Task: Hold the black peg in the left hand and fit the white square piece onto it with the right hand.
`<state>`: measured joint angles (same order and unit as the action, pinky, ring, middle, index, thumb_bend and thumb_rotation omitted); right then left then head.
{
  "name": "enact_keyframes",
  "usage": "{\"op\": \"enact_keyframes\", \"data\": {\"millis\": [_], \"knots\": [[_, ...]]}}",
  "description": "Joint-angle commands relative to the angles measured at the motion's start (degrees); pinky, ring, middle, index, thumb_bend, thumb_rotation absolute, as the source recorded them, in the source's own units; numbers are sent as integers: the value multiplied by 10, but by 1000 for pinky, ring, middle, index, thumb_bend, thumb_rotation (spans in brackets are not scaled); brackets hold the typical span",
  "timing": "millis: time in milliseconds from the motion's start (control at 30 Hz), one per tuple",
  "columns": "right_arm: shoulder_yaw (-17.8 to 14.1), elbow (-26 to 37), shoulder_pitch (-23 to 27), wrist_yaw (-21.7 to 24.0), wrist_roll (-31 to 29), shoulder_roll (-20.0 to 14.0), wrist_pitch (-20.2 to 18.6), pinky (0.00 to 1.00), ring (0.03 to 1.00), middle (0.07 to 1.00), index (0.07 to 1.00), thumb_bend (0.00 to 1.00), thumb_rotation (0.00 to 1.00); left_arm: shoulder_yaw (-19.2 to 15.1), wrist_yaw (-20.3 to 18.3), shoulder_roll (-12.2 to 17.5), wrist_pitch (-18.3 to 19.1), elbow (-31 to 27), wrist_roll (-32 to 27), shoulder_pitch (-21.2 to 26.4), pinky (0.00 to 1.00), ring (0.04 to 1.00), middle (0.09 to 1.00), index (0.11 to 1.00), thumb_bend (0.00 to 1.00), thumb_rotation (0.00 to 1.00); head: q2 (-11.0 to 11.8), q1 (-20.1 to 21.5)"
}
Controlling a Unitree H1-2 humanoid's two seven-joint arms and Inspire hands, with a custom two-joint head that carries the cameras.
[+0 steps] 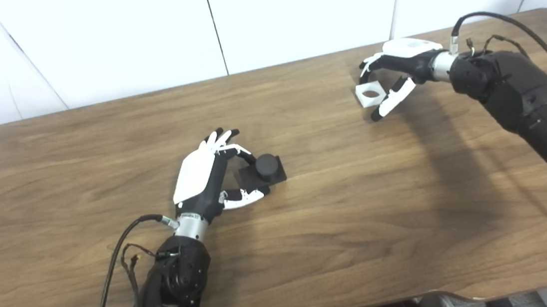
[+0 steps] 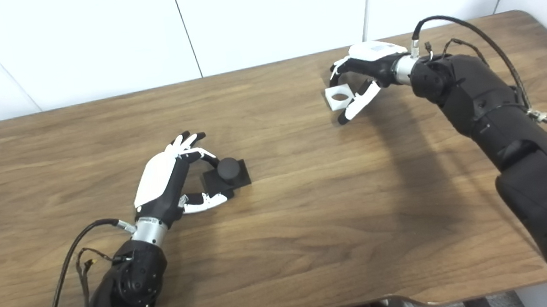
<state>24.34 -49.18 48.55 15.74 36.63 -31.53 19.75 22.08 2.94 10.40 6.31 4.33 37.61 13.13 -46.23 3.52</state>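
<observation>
While both views matched, I saw the left hand (image 1: 205,177) pinching the matte black peg (image 1: 266,167) by its square base on the wood table (image 1: 339,207). Well apart at the far right, my right hand (image 2: 371,71) was open around the white piece (image 2: 338,98), flat with a round hole.

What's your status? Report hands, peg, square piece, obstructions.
Left hand closing around black peg, grip unconfirmed. Right hand open around white square piece, well apart from the peg. Table between them unobstructed.

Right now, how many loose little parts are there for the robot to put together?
2. A black peg on a square base sits mid-table at the left hand. A white square piece with a round hole is between the right hand's open fingers, far right.
</observation>
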Motion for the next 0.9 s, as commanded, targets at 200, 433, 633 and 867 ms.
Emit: {"op": "enact_keyframes", "data": {"millis": [200, 433, 633, 867], "knots": [[10, 15, 22, -13, 12, -10, 17, 932, 930, 900, 721, 774, 441, 9, -32, 10, 19, 14, 11, -18, 1000, 1000, 938, 493, 514, 86, -3, 3], [11, 18, 21, -7, 16, -21, 12, 945, 938, 901, 723, 770, 424, 6, -30, 14, 15, 12, 11, -20, 1000, 1000, 936, 493, 515, 84, -5, 3], [10, 16, 20, -11, 17, -29, 14, 966, 940, 891, 726, 773, 423, 7, -25, 17, 9, 19, 15, -18, 1000, 998, 932, 492, 513, 90, -5, 4], [7, 9, 21, -10, 10, -32, 18, 974, 946, 894, 723, 770, 415, 8, -29, 16, 15, 13, 17, -18, 1000, 999, 933, 493, 512, 87, -6, 2]]}}
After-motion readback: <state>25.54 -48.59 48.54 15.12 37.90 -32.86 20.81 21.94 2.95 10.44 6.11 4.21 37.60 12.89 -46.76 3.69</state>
